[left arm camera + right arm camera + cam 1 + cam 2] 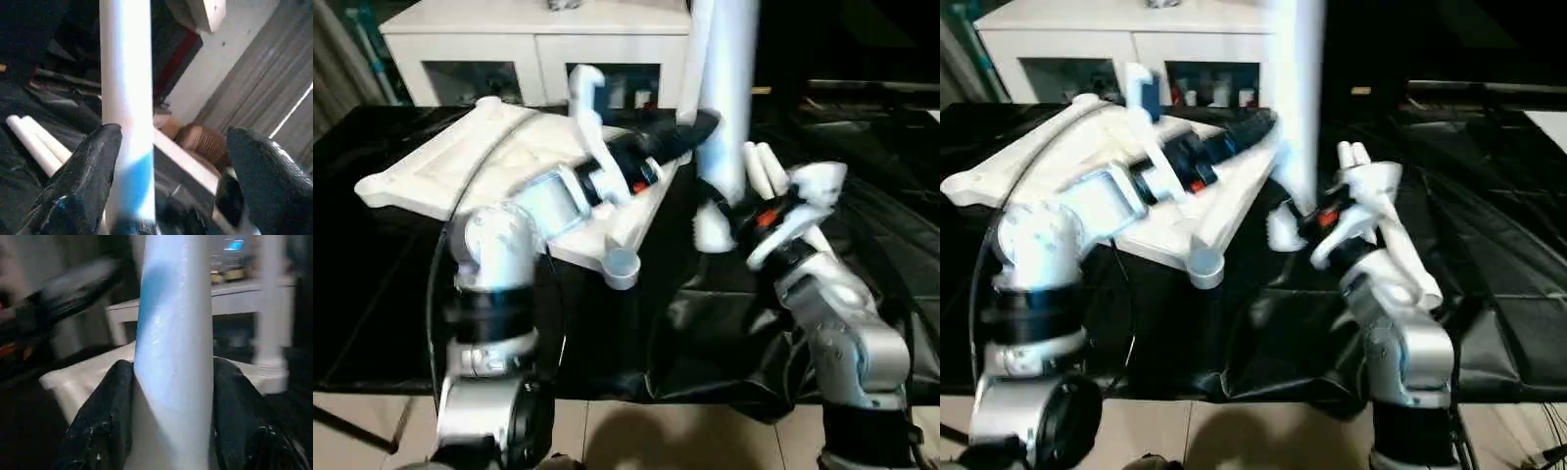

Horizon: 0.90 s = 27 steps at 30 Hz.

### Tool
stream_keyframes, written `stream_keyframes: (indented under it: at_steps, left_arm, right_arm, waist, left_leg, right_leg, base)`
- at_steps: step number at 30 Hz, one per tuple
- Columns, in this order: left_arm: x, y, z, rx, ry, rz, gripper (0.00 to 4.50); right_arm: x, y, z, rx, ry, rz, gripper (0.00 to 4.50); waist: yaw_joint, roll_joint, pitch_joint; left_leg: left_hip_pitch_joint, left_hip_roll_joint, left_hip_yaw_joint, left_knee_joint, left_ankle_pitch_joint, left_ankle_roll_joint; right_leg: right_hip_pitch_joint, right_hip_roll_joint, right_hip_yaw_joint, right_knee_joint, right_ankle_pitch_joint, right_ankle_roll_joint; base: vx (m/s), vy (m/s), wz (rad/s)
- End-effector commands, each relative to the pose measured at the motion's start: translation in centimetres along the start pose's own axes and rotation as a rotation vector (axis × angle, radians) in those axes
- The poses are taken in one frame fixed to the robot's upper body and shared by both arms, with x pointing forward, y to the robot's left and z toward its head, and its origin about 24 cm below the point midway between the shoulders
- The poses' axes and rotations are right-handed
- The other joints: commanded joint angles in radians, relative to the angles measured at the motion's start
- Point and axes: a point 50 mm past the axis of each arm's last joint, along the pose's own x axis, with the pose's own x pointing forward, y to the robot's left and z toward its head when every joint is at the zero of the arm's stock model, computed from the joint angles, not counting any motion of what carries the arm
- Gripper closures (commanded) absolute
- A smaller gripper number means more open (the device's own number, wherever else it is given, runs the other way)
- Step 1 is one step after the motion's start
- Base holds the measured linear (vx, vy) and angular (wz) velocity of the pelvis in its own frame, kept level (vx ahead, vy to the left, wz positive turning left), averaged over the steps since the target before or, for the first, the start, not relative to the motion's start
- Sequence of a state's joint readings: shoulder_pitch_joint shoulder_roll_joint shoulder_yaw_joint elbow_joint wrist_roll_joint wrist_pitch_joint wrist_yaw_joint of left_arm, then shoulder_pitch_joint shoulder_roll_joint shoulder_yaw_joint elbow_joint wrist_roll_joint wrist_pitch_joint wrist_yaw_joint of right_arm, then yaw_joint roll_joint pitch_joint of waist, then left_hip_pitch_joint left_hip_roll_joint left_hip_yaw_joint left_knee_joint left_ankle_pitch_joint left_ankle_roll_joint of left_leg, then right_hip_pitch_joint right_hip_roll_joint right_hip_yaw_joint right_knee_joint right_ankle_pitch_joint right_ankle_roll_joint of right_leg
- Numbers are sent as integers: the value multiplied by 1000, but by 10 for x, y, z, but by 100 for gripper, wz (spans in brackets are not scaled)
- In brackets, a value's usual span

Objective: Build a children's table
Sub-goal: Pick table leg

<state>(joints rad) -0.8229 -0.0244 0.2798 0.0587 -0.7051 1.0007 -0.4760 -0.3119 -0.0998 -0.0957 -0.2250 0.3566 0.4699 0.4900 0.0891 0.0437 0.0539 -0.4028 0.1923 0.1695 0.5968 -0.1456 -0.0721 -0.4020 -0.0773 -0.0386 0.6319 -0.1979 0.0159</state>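
We see a white tubular leg [724,88] standing near upright, long axis vertical, top running out of frame, bottom end [711,227] rounded and low over the black sheet [724,323]. The right gripper [171,431] is clamped on this leg, both black fingers [102,421] pressed against its smooth glossy sides. The left gripper [166,181] sits at the same leg with jaws apart: one finger [83,181] touches the tube, the other [264,181] stands clear of it. The tabletop [489,157] lies upside down just beside the leg on the robot's left, tilted, white plastic with a ribbed underside; a round corner socket [622,266] sticks out at the near corner, open end up, and we can't tell whether anything sits in it. Another leg [587,103] rises from the tabletop's far side, upright. Two more white legs [34,139] lie side by side on the sheet, long axes parallel, near flat. The black sheet is wrinkled and shiny, covering the work surface. Behind everything stands a white cabinet [538,39] with glass doors; small items show behind the glass, too blurred to name. Pale floor tiles [705,431] show at the near edge.
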Motion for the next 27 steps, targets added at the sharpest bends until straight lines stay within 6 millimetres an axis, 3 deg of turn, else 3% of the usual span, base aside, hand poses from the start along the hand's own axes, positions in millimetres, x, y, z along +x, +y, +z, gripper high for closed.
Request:
stream_keyframes:
  at_steps: [1,3,6,10,12,13,14,15,20,21,23,27]
  left_arm:
    - [-1,4,7,-1,-6,22,25]
    - [-1,9,9,3,-4,60,4]
    - [-1,14,9,-7,-10,106,0]
    - [-4,27,13,-32,-57,214,0]
    - [-4,27,14,-50,-72,216,0]
    - [-4,28,15,-46,-68,231,0]
    - [-4,28,15,-46,-68,231,0]
    - [-5,30,17,-43,-72,254,27]
    - [-7,31,18,-53,-84,270,54]
    - [-7,31,17,-56,-81,266,78]
    - [-6,30,14,-72,-69,257,78]
    - [-6,29,13,-79,-64,252,120]
  right_arm:
    - [3,13,10,-53,-37,106,261]
    - [3,22,9,-85,-26,181,261]
    - [4,27,7,-118,-17,216,261]
    - [6,26,1,-151,11,199,261]
    - [6,26,0,-162,21,197,261]
    - [6,25,-1,-164,23,186,261]
    - [6,25,-1,-164,23,186,261]
    - [7,23,-2,-172,25,173,261]
    - [10,23,-3,-205,30,161,261]
    - [11,23,-3,-209,31,161,261]
    - [13,22,-3,-217,32,149,261]
    - [15,22,-4,-221,31,143,261]
  waist:
    - [6,-14,-72]
    - [7,-12,-73]
    - [9,-16,-76]
    - [13,-9,-76]
    - [14,-13,-76]
    - [15,-20,-75]
    - [16,-18,-76]
    - [15,-23,-74]
    - [14,-19,-74]
    - [14,-18,-74]
    - [13,-22,-73]
    - [14,-22,-72]
  left_leg:
    - [20,10,-3,-59,-206,32]
    - [20,11,-5,-60,-203,31]
    - [18,13,-5,-58,-178,38]
    - [19,12,-5,-58,-179,36]
    - [19,12,-5,-57,-182,31]
    - [18,12,-4,-58,-181,36]
    - [18,12,-5,-57,-179,36]
    - [17,12,-4,-58,-182,39]
    - [17,12,-4,-57,-178,39]
    - [17,13,-5,-58,-178,38]
    - [18,12,-3,-58,-185,40]
    - [17,13,-3,-58,-187,41]
  right_leg:
    - [50,-39,26,-89,-189,-161]
    - [49,-39,26,-88,-182,-159]
    - [51,-41,26,-81,-123,-176]
    - [50,-39,26,-81,-113,-183]
    - [52,-41,26,-81,-112,-184]
    - [52,-42,26,-81,-119,-184]
    - [51,-42,26,-80,-122,-183]
    - [51,-42,26,-83,-133,-180]
    - [50,-42,26,-82,-137,-179]
    - [50,-42,26,-82,-135,-179]
    - [49,-42,26,-83,-141,-182]
    - [49,-42,27,-84,-150,-178]
  base:
    - [0,0,0]
    - [0,0,0]
    - [0,0,0]
    - [0,0,0]
    - [0,0,0]
    - [0,0,0]
    - [0,0,0]
    - [0,0,0]
    - [0,0,0]
    - [0,0,0]
    - [0,0,0]
    - [0,0,0]
